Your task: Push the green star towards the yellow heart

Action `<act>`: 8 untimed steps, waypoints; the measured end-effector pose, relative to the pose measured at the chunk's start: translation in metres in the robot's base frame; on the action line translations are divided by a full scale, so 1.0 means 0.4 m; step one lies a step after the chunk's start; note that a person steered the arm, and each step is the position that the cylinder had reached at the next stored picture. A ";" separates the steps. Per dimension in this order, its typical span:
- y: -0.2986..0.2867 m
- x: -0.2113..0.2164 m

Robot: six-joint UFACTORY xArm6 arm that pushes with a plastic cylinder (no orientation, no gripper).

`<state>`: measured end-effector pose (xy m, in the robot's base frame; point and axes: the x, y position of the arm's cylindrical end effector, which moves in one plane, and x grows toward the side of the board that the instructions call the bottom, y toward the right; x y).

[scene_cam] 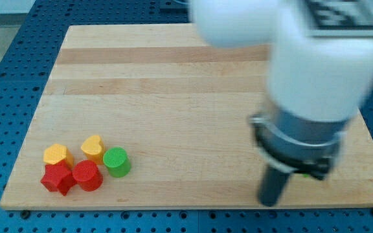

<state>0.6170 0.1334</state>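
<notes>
The yellow heart [92,147] sits on the wooden board [173,84] at the view's lower left, in a cluster of blocks. A small sliver of a green block [316,173] shows at the view's lower right, mostly hidden behind the arm; its shape cannot be made out. My tip [269,202] is near the board's bottom edge, just left of and below that green sliver. It is far to the right of the yellow heart.
Around the heart are a yellow block [57,154] to its left, a green cylinder [116,161] to its right, a red cylinder [87,175] and a red star [57,178] below. The large white arm body [316,58] covers the board's upper right.
</notes>
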 end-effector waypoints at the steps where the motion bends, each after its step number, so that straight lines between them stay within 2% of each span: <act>1: 0.210 -0.001; 2: 0.290 -0.001; 4: 0.288 -0.172; 6: 0.164 -0.189; 8: -0.006 -0.162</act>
<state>0.5524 0.1310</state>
